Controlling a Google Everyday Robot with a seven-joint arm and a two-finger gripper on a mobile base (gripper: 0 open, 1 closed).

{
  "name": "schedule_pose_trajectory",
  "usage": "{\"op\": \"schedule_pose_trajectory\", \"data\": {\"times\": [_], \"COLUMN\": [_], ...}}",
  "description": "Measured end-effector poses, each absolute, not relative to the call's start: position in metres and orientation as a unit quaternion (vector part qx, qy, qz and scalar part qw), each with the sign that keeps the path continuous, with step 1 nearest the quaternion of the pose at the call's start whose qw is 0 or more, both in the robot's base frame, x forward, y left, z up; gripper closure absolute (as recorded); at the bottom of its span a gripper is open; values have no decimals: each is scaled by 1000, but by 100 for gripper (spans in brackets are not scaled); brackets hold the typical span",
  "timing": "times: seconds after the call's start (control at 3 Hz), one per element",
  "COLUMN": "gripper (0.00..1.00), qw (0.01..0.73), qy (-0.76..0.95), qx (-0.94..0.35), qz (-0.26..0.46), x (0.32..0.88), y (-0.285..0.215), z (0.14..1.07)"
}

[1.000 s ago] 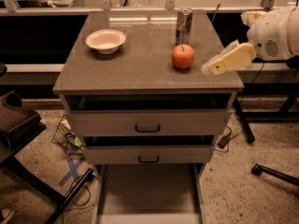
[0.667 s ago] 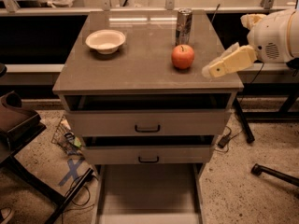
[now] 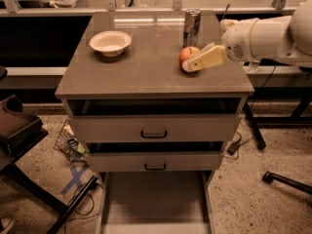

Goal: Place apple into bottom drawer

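Note:
The red-orange apple (image 3: 187, 54) sits on the cabinet top (image 3: 141, 67), right of centre, just in front of a drink can (image 3: 191, 27). My gripper (image 3: 191, 65) reaches in from the right on a white arm (image 3: 263, 35). Its yellowish tip is still above and in front of the apple and covers part of it. The bottom drawer (image 3: 156, 199) is pulled out at the foot of the cabinet, a wide shallow tray with a bare floor. The two grey drawers above it, with dark bar handles, stand slightly out.
A white bowl (image 3: 110, 42) sits on the top at the back left. A dark chair (image 3: 17, 128) stands left of the cabinet, with cables and a wire basket (image 3: 70, 143) on the floor. A dark stand leg (image 3: 287, 180) lies at the right.
My gripper has moved left from a spot right of the apple and down towards the apple. The apple, can and bowl have not moved.

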State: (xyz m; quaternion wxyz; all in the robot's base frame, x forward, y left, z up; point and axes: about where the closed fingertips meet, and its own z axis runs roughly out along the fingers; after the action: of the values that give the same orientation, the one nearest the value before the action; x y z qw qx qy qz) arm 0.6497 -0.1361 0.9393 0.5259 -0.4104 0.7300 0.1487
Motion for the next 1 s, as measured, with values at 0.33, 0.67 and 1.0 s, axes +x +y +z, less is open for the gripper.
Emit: {"op": "schedule_pose_trajectory", "data": {"times": [0.33,0.67,1.0], "gripper": [0,0,0], "qw": [518,517,515], "qy": [739,745,749], "qx": [-405,-388,-372], "qz": [147,165,186], "x": [680,701,712], "y": [-128,-121,-111], "z": [921,897,875]}}
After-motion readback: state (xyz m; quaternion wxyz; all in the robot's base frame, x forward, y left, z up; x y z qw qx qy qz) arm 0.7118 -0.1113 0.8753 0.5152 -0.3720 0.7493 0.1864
